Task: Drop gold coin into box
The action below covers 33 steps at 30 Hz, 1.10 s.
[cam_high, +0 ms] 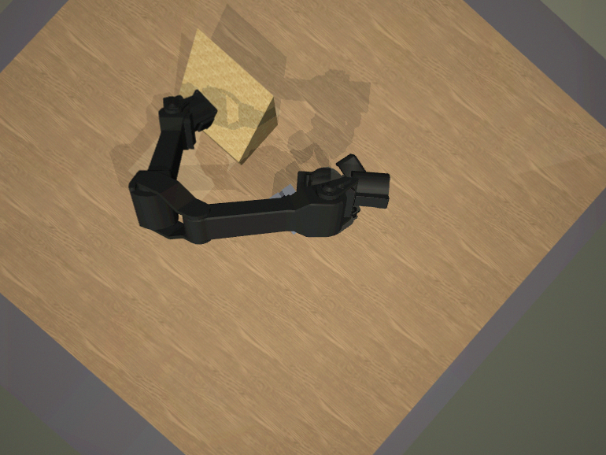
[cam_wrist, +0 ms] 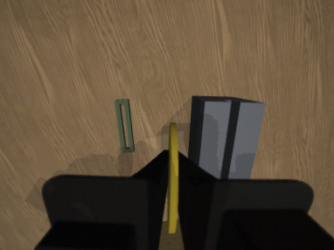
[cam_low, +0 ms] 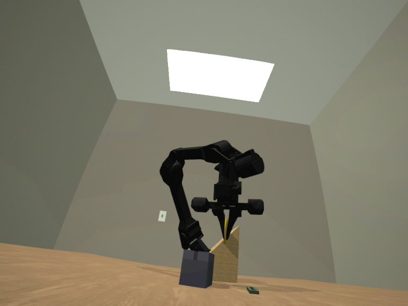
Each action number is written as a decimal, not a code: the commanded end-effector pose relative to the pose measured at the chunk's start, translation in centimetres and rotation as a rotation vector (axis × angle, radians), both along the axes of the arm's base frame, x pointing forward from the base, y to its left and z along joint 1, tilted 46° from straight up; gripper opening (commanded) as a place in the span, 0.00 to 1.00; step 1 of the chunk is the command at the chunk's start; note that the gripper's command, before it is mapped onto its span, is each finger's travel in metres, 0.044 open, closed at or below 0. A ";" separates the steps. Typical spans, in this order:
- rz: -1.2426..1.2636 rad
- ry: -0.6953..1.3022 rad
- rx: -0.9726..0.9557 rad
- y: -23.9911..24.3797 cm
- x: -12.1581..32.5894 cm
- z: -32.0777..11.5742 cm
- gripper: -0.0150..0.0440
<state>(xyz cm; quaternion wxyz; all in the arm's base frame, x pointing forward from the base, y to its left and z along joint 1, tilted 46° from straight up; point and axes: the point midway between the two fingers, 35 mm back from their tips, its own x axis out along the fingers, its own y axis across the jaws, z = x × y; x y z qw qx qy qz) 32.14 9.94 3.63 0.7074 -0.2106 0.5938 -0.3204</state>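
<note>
— Over at the left of the wrist view, what is lying on the counter (cam_wrist: 66,64)?

— That is the dark-green holder (cam_wrist: 124,126), a narrow frame lying flat on the wood with nothing standing in its slot.

— And moving right from it?

— Just right of the holder, the gold coin (cam_wrist: 173,173) is showing edge-on, a thin yellow strip running up between the two dark fingers. The gripper (cam_wrist: 173,162) is clamping it, pressed tight on both faces.

— Is the coin touching anything else?

— No. In the exterior view the coin (cam_low: 225,228) is hanging in the air under the gripper (cam_low: 226,235), pointing down, well above the counter (cam_low: 82,283).

— What is sitting further right?

— The grey box (cam_wrist: 229,138), close beside the coin in the wrist view. A dark narrow slot (cam_wrist: 231,138) is running along its lid. The coin is hovering left of the slot, not over it.

— Anything else nearby?

— A tan wooden wedge (cam_low: 229,260) is standing behind the box (cam_low: 196,268) in the exterior view, and the holder (cam_low: 253,290) is lying low at the right of both. From the top view the arm (cam_high: 254,210) is covering most of the box, with the wedge (cam_high: 230,112) by the arm's base.
</note>
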 end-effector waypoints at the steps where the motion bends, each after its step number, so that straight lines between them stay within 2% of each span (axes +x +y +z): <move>1: 0.004 0.005 -0.008 -0.8 -0.4 0.6 0.25; 21: 0.003 0.007 -0.013 -4.5 -2.1 3.6 0.25; 33: -0.001 0.002 -0.006 -4.2 -1.9 3.6 0.25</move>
